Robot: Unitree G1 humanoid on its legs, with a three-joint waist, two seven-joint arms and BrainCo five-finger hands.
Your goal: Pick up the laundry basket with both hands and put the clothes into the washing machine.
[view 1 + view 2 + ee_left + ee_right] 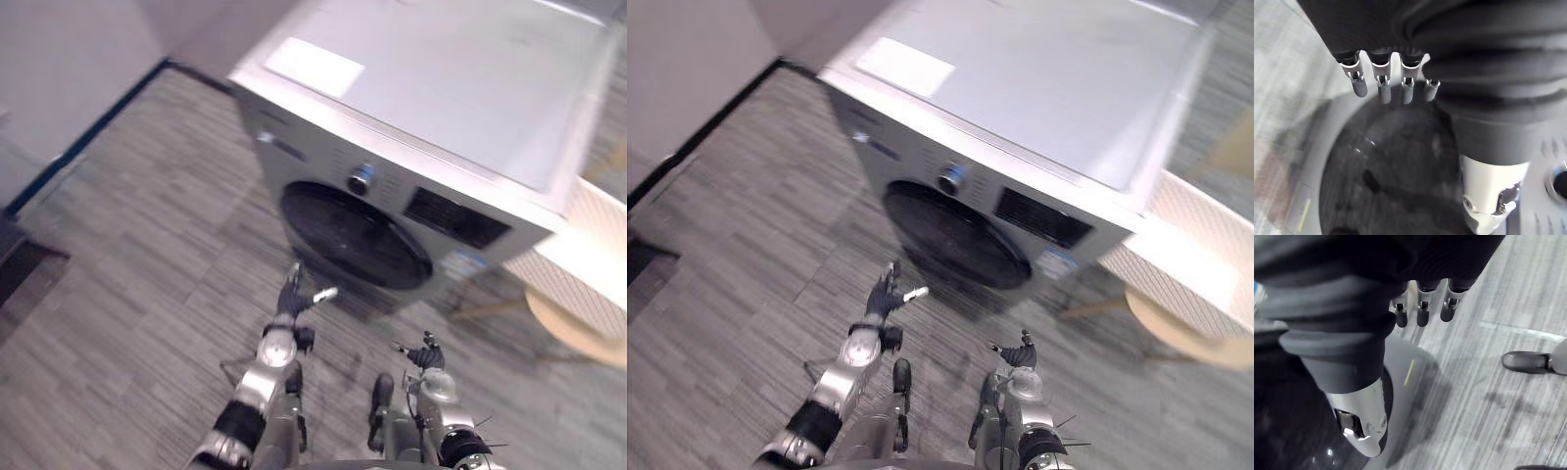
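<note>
Wall: one pale wall (pixel 69 69) at upper left, with a dark skirting strip (pixel 88 137) along its foot.
Floor: grey plank-pattern floor (pixel 127 274) across the room.
Left robot hand (pixel 291 296): lower centre, fingers straight, thumb spread aside, holding nothing, pointed at the door.
Washing machine (pixel 441 88): one silver front-loader, upper centre to right.
Door (pixel 353 235): one dark round door, closed.
Controls: one knob (pixel 361 179), one dark display panel (pixel 456 217).
Writing: one white label (pixel 313 67) on the lid, too blurred to read.
Right robot hand (pixel 424 355): lower right of centre, fingers relaxed, empty.
Far right: one white slatted bin (pixel 593 235) above one pale round stool (pixel 573 328); I cannot tell what the bin holds.
</note>
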